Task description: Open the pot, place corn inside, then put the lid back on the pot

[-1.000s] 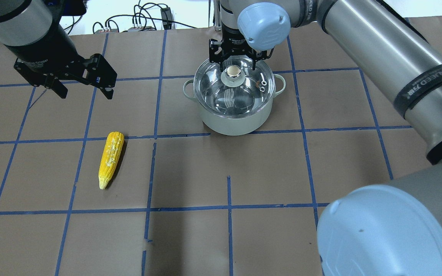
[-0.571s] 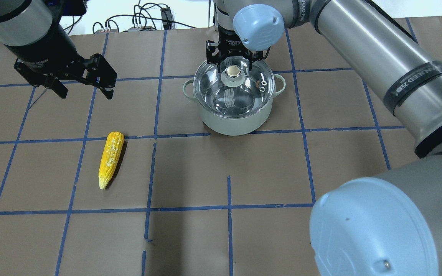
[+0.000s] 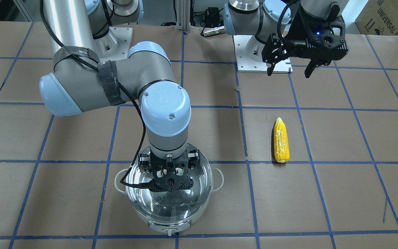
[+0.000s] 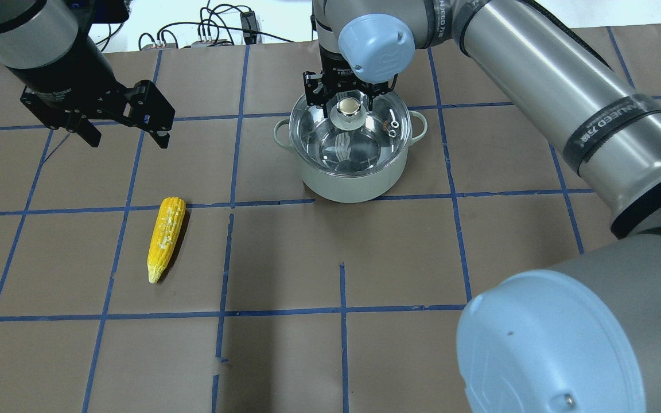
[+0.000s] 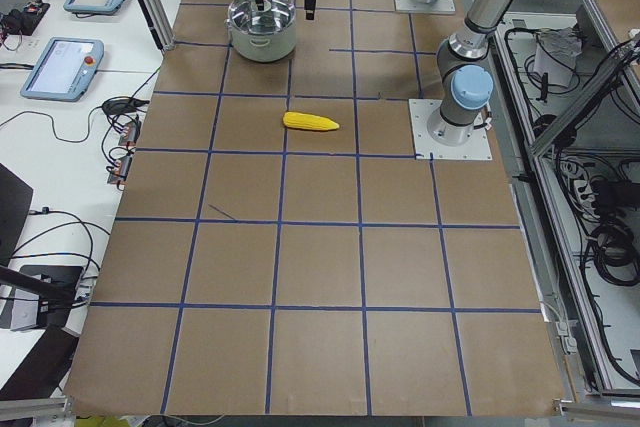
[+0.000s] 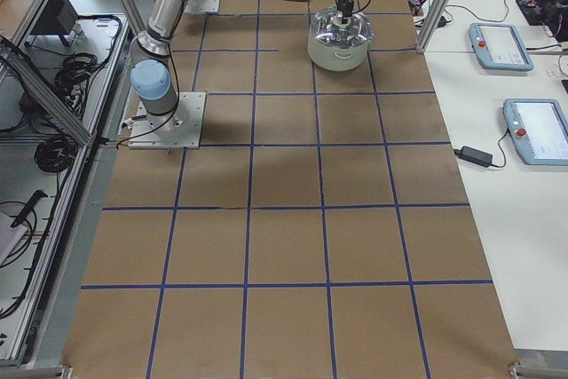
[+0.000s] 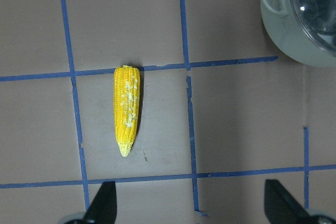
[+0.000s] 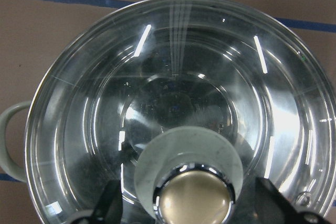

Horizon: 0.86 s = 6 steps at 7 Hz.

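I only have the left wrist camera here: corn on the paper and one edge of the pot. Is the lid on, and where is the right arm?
Observer: The lid is on the pot, and the right pincer hangs low over the lid's knob.
Operator: Is it closed on the knob?
Observer: No. The right wrist view shows it open, one finger on each side of the knob with a gap on both sides.
Operator: Anything inside the pot?
Observer: Nothing shows through the glass, only bare steel.
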Available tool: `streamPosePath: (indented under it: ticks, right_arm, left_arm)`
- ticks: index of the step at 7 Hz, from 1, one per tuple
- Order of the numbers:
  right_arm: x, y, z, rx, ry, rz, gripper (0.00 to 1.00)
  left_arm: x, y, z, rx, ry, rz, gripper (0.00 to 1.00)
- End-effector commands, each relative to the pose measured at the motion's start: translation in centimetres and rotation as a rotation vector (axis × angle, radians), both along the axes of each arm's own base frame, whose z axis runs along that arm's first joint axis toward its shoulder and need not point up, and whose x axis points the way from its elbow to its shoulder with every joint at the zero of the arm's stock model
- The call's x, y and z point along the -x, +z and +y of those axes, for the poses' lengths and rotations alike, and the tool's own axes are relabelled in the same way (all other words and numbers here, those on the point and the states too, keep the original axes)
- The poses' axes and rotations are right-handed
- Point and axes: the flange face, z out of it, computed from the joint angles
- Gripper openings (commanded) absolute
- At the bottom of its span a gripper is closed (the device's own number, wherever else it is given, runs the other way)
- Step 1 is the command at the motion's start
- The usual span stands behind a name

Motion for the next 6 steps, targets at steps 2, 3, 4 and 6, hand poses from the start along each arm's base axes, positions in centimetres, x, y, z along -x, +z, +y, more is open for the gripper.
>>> streamPosePath:
  ticks: [2,3,4,6]
  right_arm:
    - [0.40,-0.90,-1.04,-0.007,0.035,-0.006,0.89]
    - [0.34,-0.79,-1.14,-0.005,0.037,-0.010,0.89]
    - [0.34,-0.98,-1.14,-0.008,0.050,-0.009,0.89]
    - [0.62,-0.59,-1.22,-0.005,0.064,-0.014,0.78]
  left_arm:
    - [0.00,-0.10,-0.05,-0.002,0.000,0.000,1.00]
    - [0.00,-0.10,-0.05,-0.002,0.000,0.000,1.00]
    - [0.00,-0.10,-0.05,-0.002,0.000,0.000,1.00]
    - [0.00,-0.10,-0.05,-0.002,0.000,0.000,1.00]
